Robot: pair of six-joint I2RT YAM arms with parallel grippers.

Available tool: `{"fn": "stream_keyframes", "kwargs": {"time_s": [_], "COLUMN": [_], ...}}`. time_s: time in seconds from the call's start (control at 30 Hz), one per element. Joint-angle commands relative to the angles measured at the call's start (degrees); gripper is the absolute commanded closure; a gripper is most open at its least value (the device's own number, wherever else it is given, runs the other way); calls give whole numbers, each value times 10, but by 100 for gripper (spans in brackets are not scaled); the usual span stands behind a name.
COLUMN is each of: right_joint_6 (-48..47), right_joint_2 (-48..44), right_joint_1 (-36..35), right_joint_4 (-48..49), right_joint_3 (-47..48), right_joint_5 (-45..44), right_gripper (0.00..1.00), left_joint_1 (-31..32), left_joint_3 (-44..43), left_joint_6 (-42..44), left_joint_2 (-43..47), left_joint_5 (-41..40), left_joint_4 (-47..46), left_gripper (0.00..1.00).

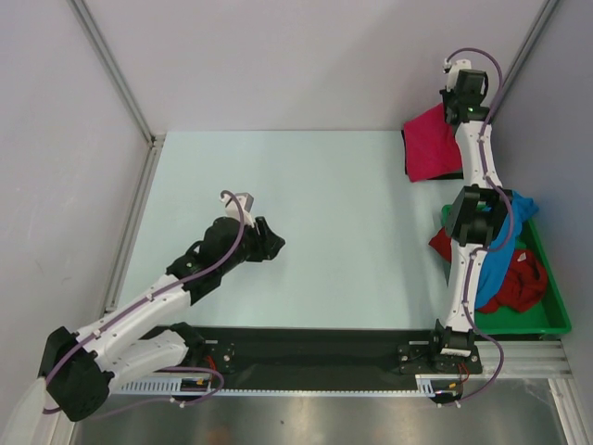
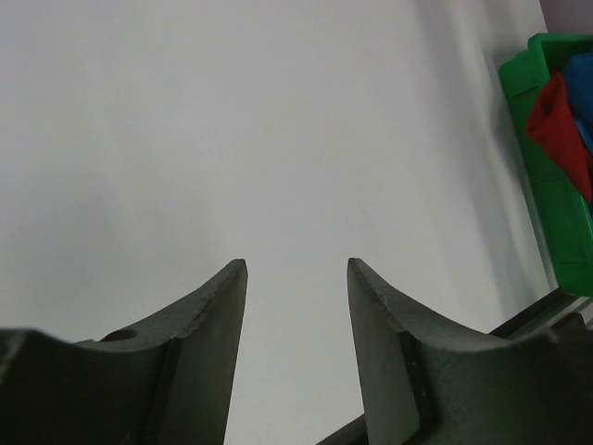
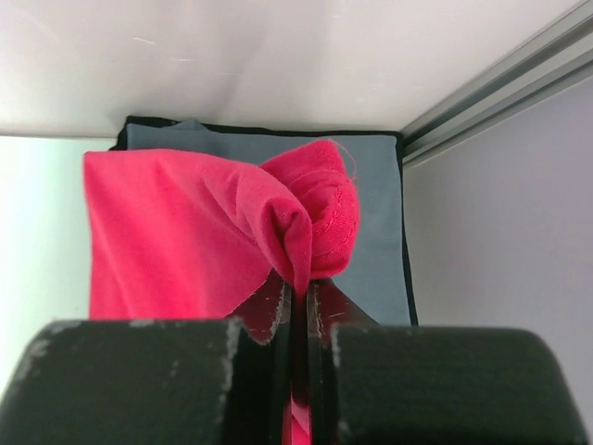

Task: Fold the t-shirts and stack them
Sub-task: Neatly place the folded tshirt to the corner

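Stacking step, I think: my right gripper clamps the pink-red shirt over the grey-blue shirt at the table's far right corner; next needs a square release; left gripper part-open, empty.

We are looking at a pale mint-tinted table filling the middle of the overhead view. Plain off-white panels are closing it in: back wall, left wall, right wall. An aluminium left post and right post are running up the back corners. A black strip is lying along the near edge, with a brushed metal ledge below it. Light is falling soft and even, and we are seeing only faint shadows.
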State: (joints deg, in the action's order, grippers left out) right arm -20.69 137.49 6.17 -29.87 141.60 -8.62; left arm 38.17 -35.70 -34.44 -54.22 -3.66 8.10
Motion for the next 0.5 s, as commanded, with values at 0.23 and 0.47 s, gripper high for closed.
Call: {"fn": "stream_keyframes", "kwargs": {"time_s": [0.23, 0.47], "right_joint_6": [-4, 4], "right_joint_2": [26, 46], "right_joint_1": [23, 34], "right_joint_4": [89, 104], "right_joint_3": [41, 55], "right_joint_5": [-16, -22], "right_gripper": [100, 100], "left_joint_1": [-20, -25], "left_joint_3": [-25, -24], "left_joint_6": [8, 3], "left_joint_2": [-13, -23], "left_joint_5": [12, 17], "left_joint_4": [-16, -19], "left_gripper": [47, 47]}}
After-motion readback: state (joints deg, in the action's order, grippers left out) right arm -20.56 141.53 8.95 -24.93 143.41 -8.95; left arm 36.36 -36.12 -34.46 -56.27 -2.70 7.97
